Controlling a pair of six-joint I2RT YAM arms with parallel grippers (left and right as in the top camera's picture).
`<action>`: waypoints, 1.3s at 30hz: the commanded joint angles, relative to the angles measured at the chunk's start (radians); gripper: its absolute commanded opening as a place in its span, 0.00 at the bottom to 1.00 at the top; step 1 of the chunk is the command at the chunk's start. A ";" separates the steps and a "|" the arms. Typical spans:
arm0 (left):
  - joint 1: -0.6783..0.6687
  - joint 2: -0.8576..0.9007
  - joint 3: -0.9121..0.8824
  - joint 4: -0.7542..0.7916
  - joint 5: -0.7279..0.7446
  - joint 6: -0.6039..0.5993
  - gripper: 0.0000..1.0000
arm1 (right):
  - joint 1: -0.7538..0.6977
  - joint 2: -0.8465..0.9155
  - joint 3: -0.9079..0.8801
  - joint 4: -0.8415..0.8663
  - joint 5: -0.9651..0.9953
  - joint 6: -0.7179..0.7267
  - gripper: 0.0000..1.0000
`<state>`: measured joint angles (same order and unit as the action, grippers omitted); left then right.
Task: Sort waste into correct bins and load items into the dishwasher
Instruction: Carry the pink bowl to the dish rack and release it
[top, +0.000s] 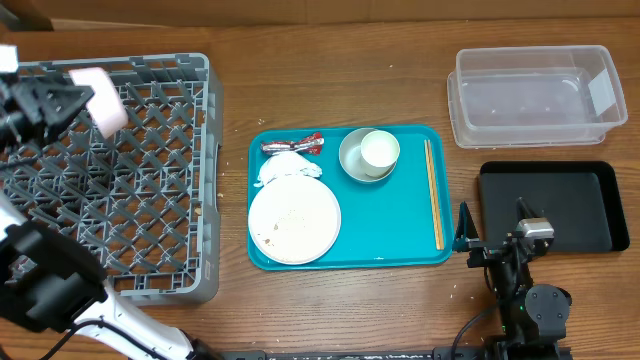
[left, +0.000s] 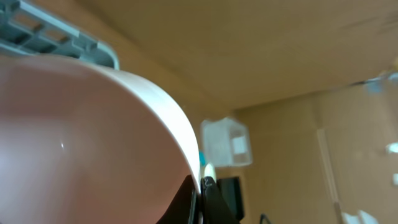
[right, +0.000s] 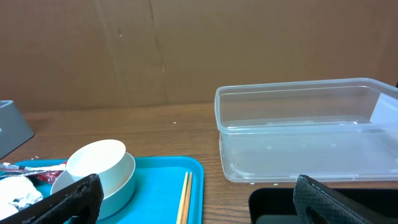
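Clamping a small white dish (top: 104, 100) by its rim, the left gripper (left: 201, 188) is hovering over the far left part of the grey dish rack (top: 150, 180). Its jaws are pinching nearly shut on the thin edge. The dish is tilting on its side; whether it is touching the lattice cannot be told.

At the table's (top: 400, 310) near right, the right gripper (right: 199, 208) is sitting with its jaws spread wide and holding nothing. It is sitting at the near left corner of the black tray (top: 560, 205). The clear tub (top: 535, 95) is lying just beyond that tray.

Between rack and bins, a teal tray (top: 400, 225) is carrying the rest:
- The large white plate (top: 294, 220), dotted with crumbs (top: 270, 236), is occupying its near left.
- A crumpled napkin (top: 288, 166) is touching the plate's far edge.
- The red-and-silver wrapper (top: 293, 146) is lying just behind the napkin.
- The white cup (top: 380, 149) is nesting inside the pale bowl (top: 352, 160).
- Wooden chopsticks (top: 434, 195) are lying along the tray's right side.
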<state>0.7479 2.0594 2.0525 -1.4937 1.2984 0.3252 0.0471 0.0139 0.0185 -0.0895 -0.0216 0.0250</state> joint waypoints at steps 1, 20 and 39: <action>0.075 -0.012 -0.135 0.096 0.283 0.161 0.04 | -0.003 -0.011 -0.010 0.005 0.005 -0.007 1.00; 0.040 -0.010 -0.389 0.719 0.051 -0.117 0.04 | -0.003 -0.011 -0.010 0.005 0.005 -0.006 1.00; -0.017 0.121 -0.391 0.850 0.177 -0.180 0.04 | -0.003 -0.011 -0.010 0.005 0.005 -0.007 0.99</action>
<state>0.7486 2.1014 1.6718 -0.6628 1.3720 0.1555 0.0471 0.0139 0.0185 -0.0906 -0.0216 0.0246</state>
